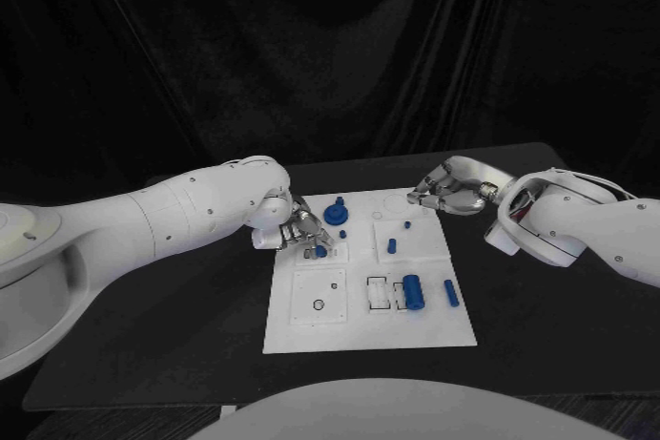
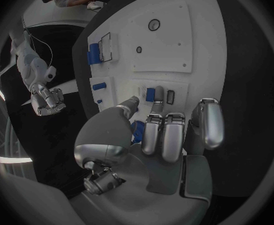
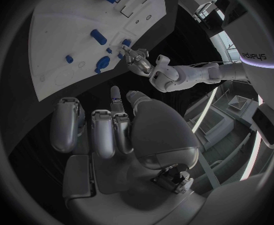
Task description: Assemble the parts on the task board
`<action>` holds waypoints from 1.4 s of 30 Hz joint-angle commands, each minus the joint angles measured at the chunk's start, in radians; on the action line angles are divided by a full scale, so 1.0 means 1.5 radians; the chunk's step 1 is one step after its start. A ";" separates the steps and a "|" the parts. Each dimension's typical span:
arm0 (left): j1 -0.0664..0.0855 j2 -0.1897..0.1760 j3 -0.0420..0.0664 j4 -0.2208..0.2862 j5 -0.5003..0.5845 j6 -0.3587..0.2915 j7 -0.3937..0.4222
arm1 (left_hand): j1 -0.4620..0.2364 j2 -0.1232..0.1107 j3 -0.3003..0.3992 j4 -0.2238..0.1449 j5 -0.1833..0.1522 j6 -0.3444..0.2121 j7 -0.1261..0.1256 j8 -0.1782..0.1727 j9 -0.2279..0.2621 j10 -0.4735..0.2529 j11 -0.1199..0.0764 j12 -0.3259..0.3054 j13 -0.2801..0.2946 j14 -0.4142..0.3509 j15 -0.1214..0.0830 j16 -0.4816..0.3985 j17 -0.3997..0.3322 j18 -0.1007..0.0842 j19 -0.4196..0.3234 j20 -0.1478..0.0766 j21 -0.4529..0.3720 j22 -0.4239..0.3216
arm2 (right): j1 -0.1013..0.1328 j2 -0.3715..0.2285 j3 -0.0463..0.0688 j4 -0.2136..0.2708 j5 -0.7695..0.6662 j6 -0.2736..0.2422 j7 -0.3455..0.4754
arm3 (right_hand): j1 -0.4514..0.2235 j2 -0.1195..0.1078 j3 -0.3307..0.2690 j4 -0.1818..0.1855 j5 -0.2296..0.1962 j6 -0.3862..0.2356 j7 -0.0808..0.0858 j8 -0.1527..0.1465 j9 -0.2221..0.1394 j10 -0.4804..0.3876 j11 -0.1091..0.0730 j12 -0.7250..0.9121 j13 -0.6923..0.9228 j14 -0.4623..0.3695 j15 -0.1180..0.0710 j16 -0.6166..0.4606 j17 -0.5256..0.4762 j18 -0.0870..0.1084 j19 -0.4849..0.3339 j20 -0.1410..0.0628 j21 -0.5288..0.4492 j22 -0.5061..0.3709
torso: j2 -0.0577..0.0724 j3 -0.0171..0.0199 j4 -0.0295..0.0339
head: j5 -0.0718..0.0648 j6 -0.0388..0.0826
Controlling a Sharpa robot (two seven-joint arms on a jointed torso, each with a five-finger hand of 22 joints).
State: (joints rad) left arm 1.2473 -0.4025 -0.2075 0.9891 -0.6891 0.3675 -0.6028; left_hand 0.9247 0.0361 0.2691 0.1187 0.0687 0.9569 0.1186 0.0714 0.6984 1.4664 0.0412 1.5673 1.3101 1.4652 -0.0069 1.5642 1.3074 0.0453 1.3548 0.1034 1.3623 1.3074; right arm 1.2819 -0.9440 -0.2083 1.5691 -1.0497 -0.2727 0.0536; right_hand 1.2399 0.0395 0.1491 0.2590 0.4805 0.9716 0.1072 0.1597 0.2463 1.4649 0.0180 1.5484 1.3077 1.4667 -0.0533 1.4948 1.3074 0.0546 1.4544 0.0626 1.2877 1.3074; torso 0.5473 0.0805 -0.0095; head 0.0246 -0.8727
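Note:
The white task board (image 1: 371, 330) lies mid-table, and the wrist views show it too (image 2: 174, 40) (image 3: 68, 20). My left hand (image 1: 296, 232) hovers over its far left section. There the thumb (image 2: 132, 103) and a fingertip (image 2: 159, 92) are held above a small blue part (image 2: 150, 94) (image 1: 320, 252) on the board's surface, the other fingers curled. My right hand (image 1: 447, 192) hangs at the board's far right corner with fingers (image 3: 106, 130) curled in, nothing visible in them. A blue knob (image 1: 339, 209), small pegs (image 1: 391, 245) and a thick blue cylinder (image 1: 413, 292) sit on the board.
A slim blue peg (image 1: 451, 293) lies right of the thick cylinder, beside rectangular slots (image 1: 377, 294). A round hole (image 1: 319, 304) marks the near left panel. Black table (image 1: 550, 316) surrounds the board on both sides.

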 commanded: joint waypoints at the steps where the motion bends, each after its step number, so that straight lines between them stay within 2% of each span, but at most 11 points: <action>1: -0.005 0.000 -0.003 0.000 -0.003 0.015 -0.004 | -0.003 0.001 -0.005 0.000 -0.002 0.005 -0.001 0.000 -0.047 0.070 0.005 0.002 0.174 0.070 0.005 0.004 0.176 0.013 -0.001 0.006 -0.003 0.090 | -0.002 0.000 0.001 0.000 0.000 0.005 -0.013 | 0.007 0.000 -0.001 -0.004 0.004 -0.004 -0.001 -0.003 0.000 0.049 0.005 -0.003 0.140 0.052 0.006 -0.003 0.091 0.007 -0.005 0.001 -0.003 0.117 | 0.000 0.0000 0.0002 | 0.000 0.000; 13: -0.005 -0.005 -0.003 0.004 -0.003 0.019 -0.009 | 0.009 0.004 -0.013 -0.005 0.004 0.023 -0.007 0.011 -0.039 0.070 0.000 0.002 0.174 0.070 0.002 0.004 0.176 0.014 -0.004 0.004 -0.008 0.090 | -0.007 0.000 0.001 -0.002 0.000 0.006 -0.013 | 0.007 0.000 -0.001 -0.004 0.004 -0.004 -0.001 -0.003 0.000 0.049 0.005 -0.003 0.140 0.052 0.006 -0.003 0.091 0.007 -0.005 0.001 -0.003 0.117 | 0.000 -0.0002 0.0003 | 0.002 0.000; 18: -0.005 -0.005 -0.003 0.004 -0.003 0.020 -0.008 | 0.014 0.006 -0.021 -0.005 0.004 0.039 -0.014 0.028 -0.023 0.070 -0.005 0.002 0.174 0.070 -0.002 0.004 0.176 0.014 -0.003 0.001 -0.009 0.091 | -0.008 0.000 0.001 -0.003 0.000 0.006 -0.013 | 0.007 0.000 -0.001 -0.004 0.004 -0.004 -0.001 -0.003 0.000 0.049 0.005 -0.003 0.140 0.052 0.006 -0.003 0.091 0.007 -0.005 0.001 -0.003 0.117 | 0.000 -0.0001 0.0003 | 0.000 0.000; 24: -0.005 -0.003 -0.003 0.004 -0.003 0.019 -0.002 | 0.023 0.011 -0.034 -0.007 0.006 0.045 -0.022 0.056 0.017 0.070 -0.013 0.002 0.174 0.070 -0.009 0.004 0.176 0.014 -0.001 -0.006 -0.011 0.094 | -0.008 -0.001 0.001 -0.003 0.000 0.006 -0.013 | 0.007 0.000 -0.001 -0.004 0.004 -0.004 -0.001 -0.003 0.000 0.049 0.005 -0.003 0.140 0.052 0.006 -0.003 0.091 0.007 -0.005 0.001 -0.003 0.117 | 0.000 -0.0001 0.0005 | -0.001 0.000; 32: -0.005 -0.003 -0.003 0.004 -0.003 0.007 0.015 | 0.033 0.018 -0.038 -0.010 0.013 0.033 -0.023 0.071 0.047 0.069 -0.014 0.002 0.174 0.070 -0.011 0.004 0.176 0.014 -0.003 -0.009 -0.015 0.095 | -0.009 0.000 0.001 -0.005 0.000 0.006 -0.013 | 0.008 -0.001 -0.001 -0.005 0.005 -0.004 -0.001 -0.003 0.000 0.048 0.005 -0.004 0.139 0.052 0.006 -0.003 0.090 0.008 -0.005 0.001 -0.004 0.116 | 0.000 -0.0002 -0.0001 | -0.001 0.000; 37: -0.005 -0.003 -0.003 0.005 -0.003 0.002 0.021 | 0.038 0.021 -0.045 -0.011 0.015 0.019 -0.024 0.088 0.077 0.070 -0.015 0.002 0.174 0.070 -0.012 0.004 0.176 0.014 -0.001 -0.010 -0.016 0.098 | -0.009 0.000 0.001 -0.006 0.000 0.006 -0.013 | 0.008 -0.001 -0.001 -0.005 0.005 -0.004 -0.001 -0.003 0.000 0.048 0.005 -0.004 0.139 0.052 0.006 -0.003 0.090 0.008 -0.005 0.001 -0.004 0.116 | 0.000 0.0000 0.0001 | -0.001 0.000; 42: -0.005 -0.002 -0.003 0.006 -0.003 -0.001 0.024 | 0.039 0.021 -0.047 -0.011 0.015 0.017 -0.024 0.093 0.085 0.070 -0.015 0.002 0.174 0.070 -0.012 0.004 0.176 0.014 0.000 -0.010 -0.015 0.099 | -0.009 0.000 0.001 -0.006 0.000 0.008 -0.014 | 0.008 -0.001 -0.001 -0.005 0.005 -0.004 -0.001 -0.003 0.000 0.048 0.005 -0.004 0.139 0.052 0.006 -0.003 0.090 0.008 -0.005 0.001 -0.004 0.116 | 0.000 -0.0001 0.0003 | -0.001 0.000</action>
State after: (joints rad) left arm 1.2418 -0.4078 -0.2117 0.9956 -0.6917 0.3732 -0.5912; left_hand 0.9752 0.0674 0.2040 0.1039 0.0863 0.9877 0.0838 0.2090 0.8267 1.4683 0.0253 1.5673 1.3101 1.4688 -0.0180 1.5642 1.3074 0.0615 1.3515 0.0924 1.3431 1.3074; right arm 1.2704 -0.9434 -0.2083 1.5600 -1.0497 -0.2666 0.0505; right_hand 1.2399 0.0395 0.1463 0.2563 0.4835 0.9716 0.1072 0.1597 0.2463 1.4649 0.0180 1.5485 1.3074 1.4667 -0.0533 1.4952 1.3074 0.0547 1.4544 0.0626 1.2877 1.3080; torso 0.5472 0.0802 -0.0093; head 0.0228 -0.8727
